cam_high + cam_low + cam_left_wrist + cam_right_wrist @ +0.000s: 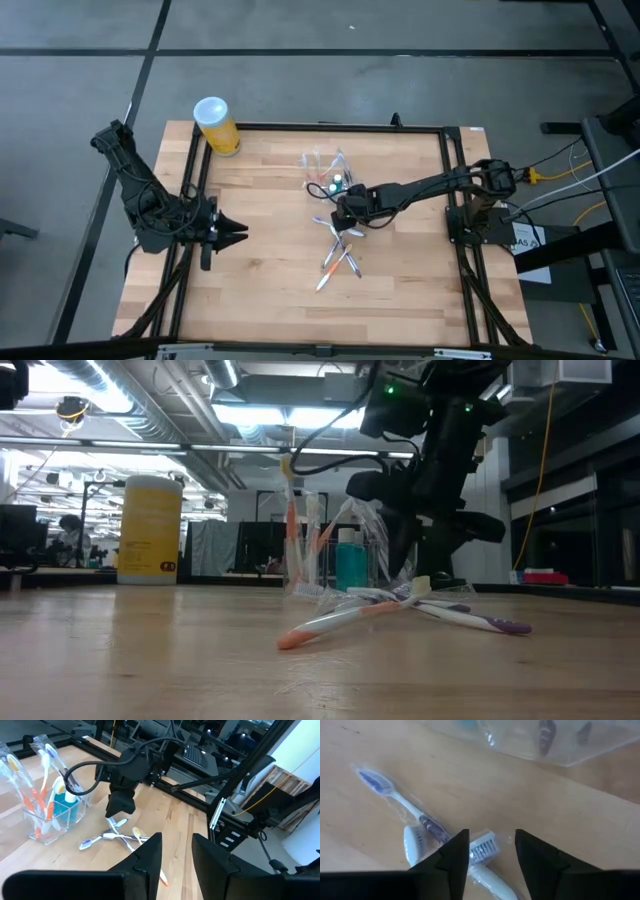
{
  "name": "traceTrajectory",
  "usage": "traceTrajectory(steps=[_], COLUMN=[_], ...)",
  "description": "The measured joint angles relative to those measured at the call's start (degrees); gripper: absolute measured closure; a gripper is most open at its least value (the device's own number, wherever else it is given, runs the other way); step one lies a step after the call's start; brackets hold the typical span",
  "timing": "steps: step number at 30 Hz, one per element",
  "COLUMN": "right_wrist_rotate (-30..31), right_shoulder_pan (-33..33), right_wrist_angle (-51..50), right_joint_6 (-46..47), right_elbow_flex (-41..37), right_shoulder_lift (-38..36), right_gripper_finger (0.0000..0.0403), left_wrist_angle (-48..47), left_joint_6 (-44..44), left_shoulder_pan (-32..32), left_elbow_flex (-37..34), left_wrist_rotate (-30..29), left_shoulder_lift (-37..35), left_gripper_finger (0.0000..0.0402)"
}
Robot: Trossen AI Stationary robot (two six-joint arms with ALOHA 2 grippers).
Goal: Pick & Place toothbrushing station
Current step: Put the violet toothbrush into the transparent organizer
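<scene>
My right gripper (491, 851) hangs parted and empty over loose toothbrushes (427, 827); just ahead stands the toothbrushing station (50, 820), probably light, slick, brittle: I'd pinch a wall.

Lab: exposed ceiling ducts (150, 400), strip lights (270, 415).

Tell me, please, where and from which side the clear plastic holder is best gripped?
Probably its upper rim, from above. The clear holder stands upright with open cups, so one finger could slip inside and pinch a wall. The brushes standing in it crowd the rim, so choose a bare stretch. The right gripper hovers over the loose toothbrushes beside it.
</scene>
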Motion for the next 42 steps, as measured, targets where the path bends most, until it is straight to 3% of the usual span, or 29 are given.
traceTrajectory(steps=[9, 16, 27, 33, 42], right_wrist_rotate=[0.4, 2.1, 8.0, 17.3, 34.7], right_shoulder_pan=[0.3, 0.9, 7.2, 14.0, 18.3], right_wrist_angle=[-0.1, -0.1, -1.4, -5.0, -25.1], right_joint_6=[-0.6, -3.1, 0.8, 7.6, 10.7], right_elbow_flex=[0.0, 0.0, -0.1, 1.2, 16.1], right_shoulder_lift=[0.1, 0.1, -3.2, -7.8, -9.1], right_gripper_finger=[0.0288, 0.0392, 0.0401, 0.0401, 0.0402], left_wrist_angle=[0.7, 1.9, 2.0, 2.1, 2.2], left_joint_6=[1.2, 2.5, 3.0, 3.0, 3.0], left_shoulder_pan=[0.0, 0.0, 0.0, 0.0, 0.0], left_elbow_flex=[0.0, 0.0, 0.0, 0.0, 0.0], left_wrist_rotate=[0.2, 0.2, 0.6, 0.5, 0.2], left_shoulder_lift=[0.0, 0.0, 0.0, 0.0, 0.0], left_gripper_finger=[0.03, 0.03, 0.03, 0.03, 0.03])
